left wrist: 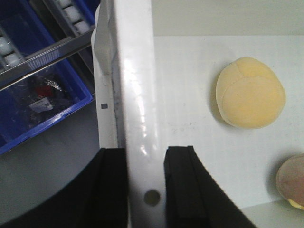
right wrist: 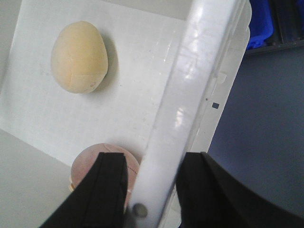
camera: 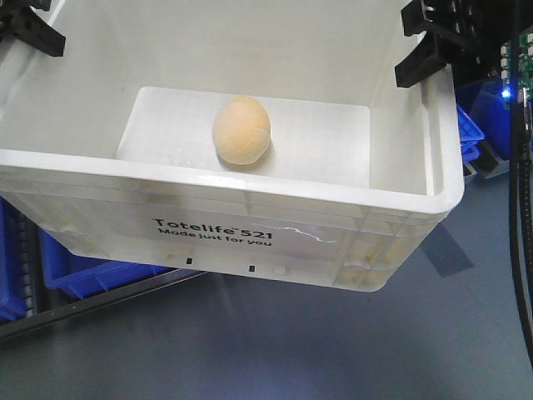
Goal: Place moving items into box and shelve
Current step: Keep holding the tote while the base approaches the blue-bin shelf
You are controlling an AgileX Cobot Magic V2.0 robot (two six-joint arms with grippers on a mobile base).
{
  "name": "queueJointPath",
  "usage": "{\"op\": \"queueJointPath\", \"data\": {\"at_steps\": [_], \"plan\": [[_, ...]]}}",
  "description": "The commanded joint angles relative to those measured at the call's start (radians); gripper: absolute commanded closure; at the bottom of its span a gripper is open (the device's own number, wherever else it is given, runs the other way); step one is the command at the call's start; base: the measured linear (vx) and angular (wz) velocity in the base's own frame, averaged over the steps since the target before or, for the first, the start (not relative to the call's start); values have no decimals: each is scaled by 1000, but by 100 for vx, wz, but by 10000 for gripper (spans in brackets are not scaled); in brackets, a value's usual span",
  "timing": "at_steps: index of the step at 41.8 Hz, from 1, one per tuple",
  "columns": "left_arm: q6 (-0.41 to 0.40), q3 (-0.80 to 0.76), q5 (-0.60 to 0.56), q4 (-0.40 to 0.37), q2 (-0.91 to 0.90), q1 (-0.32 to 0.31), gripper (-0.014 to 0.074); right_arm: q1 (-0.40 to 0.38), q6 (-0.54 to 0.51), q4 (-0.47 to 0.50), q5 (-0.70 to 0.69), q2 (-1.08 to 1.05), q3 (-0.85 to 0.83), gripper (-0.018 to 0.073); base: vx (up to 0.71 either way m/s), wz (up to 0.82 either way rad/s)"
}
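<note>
The box [camera: 250, 179], a white tote printed "Totelife 521", hangs tilted between my two grippers. My left gripper [left wrist: 146, 190] is shut on the box's left rim [left wrist: 135, 95], one finger on each side of it. On the opposite rim [right wrist: 190, 85] my right gripper [right wrist: 156, 190] is shut the same way. In the front view the left gripper [camera: 33, 29] and right gripper [camera: 429, 42] sit at the top corners. A peach egg-shaped toy [camera: 241, 129] [left wrist: 250, 92] [right wrist: 78, 57] lies on the box floor. A pinkish-brown toy [left wrist: 292, 180] [right wrist: 85, 166] rests in a near corner, partly behind my right finger.
Blue plastic bins [camera: 100, 275] [left wrist: 42, 104] sit on racking below and left of the box, beside a rail with white rollers [left wrist: 71, 12]. More blue bins [camera: 470, 133] stand at the right. Grey floor [camera: 333, 350] lies underneath, and black cables [camera: 520, 208] hang at the right edge.
</note>
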Motion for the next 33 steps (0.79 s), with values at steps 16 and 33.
{"op": "queueJointPath", "data": {"at_steps": [16, 33], "plan": [[-1, -46, -51, -194, -52, -22, 596, 17, -38, 204, -70, -46, -44, 559, 5, 44], [-1, -46, -51, -194, -52, -22, 596, 17, -38, 204, -70, -46, -44, 559, 10, 31]]}}
